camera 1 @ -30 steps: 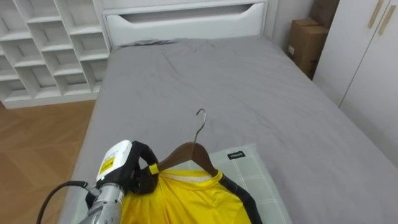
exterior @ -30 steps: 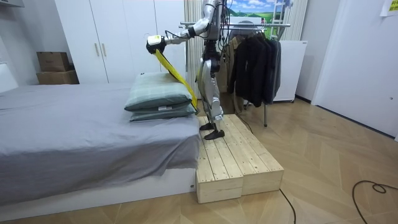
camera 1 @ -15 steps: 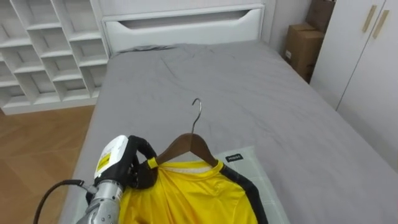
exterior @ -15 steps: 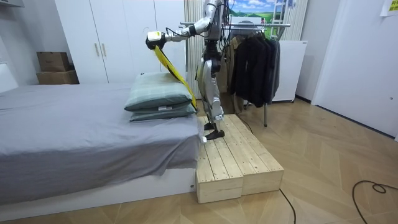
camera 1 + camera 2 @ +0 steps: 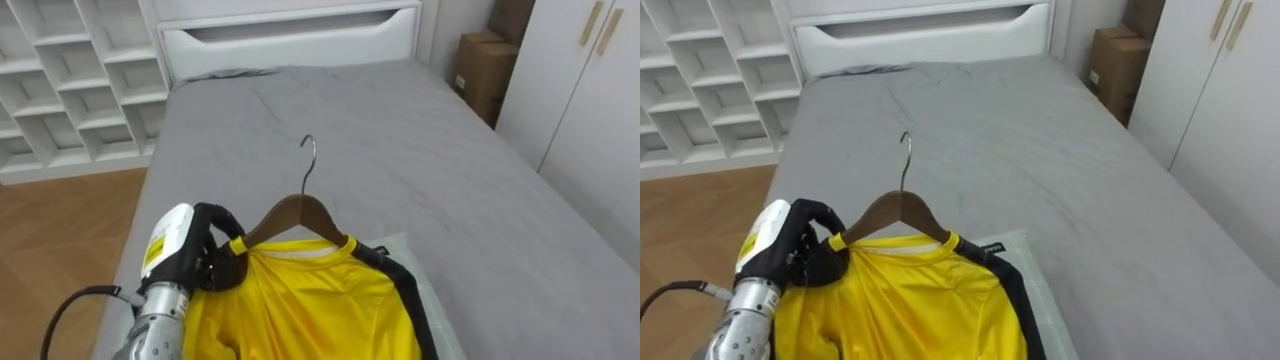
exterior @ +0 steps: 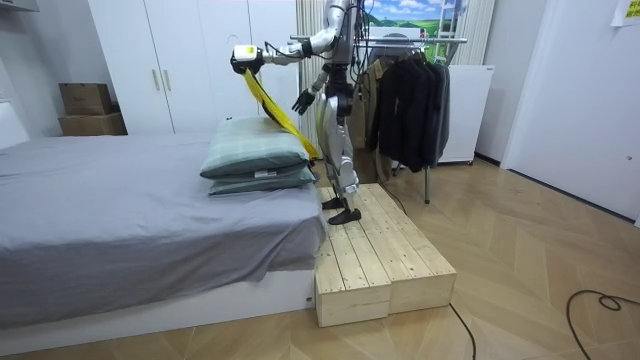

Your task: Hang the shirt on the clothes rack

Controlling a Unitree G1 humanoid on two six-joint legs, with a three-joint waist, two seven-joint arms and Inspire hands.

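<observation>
One curved wooden hanger [image 5: 290,212] — yellow shirt [image 5: 310,310] draped — clutched by left hand [image 5: 207,265].

Left arm: held out forward at about shoulder height, forearm and wrist in line. Left hand [image 5: 200,262]: clenched, dark fingers curled round the near end of the wooden hanger [image 5: 292,208]. Right arm: bent, carried lower and closer to the body; right hand [image 6: 303,100] below the left, fingers spread, holding nothing.

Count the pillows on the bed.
2, stacked at the end of the bed nearest the robot: the upper pillow lies on the lower pillow. More could be hidden behind them.
</observation>
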